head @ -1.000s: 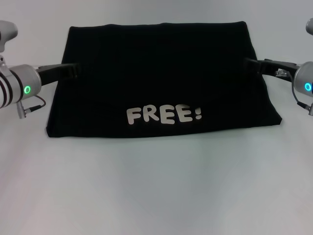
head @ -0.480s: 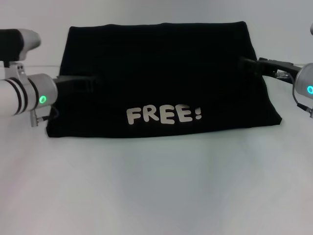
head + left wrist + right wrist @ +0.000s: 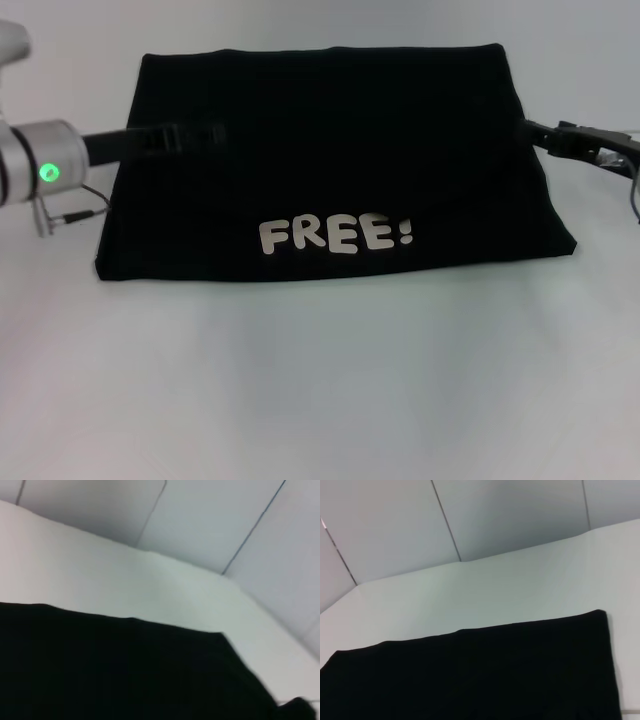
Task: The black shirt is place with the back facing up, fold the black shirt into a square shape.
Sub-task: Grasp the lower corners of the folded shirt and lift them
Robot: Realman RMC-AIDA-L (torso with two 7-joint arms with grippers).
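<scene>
Shirt (image 3: 330,160) part-folded; left tool (image 3: 200,136) over it, right tool (image 3: 560,138) at right edge.
Risk: dragging tools bunch the fold on the worktop (image 3: 320,380); whether either tool is clenched, cannot tell.

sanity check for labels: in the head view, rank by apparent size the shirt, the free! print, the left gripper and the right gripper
1. shirt, by far the largest.
2. FREE! print.
3. left gripper, partly merging into the dark cloth.
4. right gripper.
</scene>
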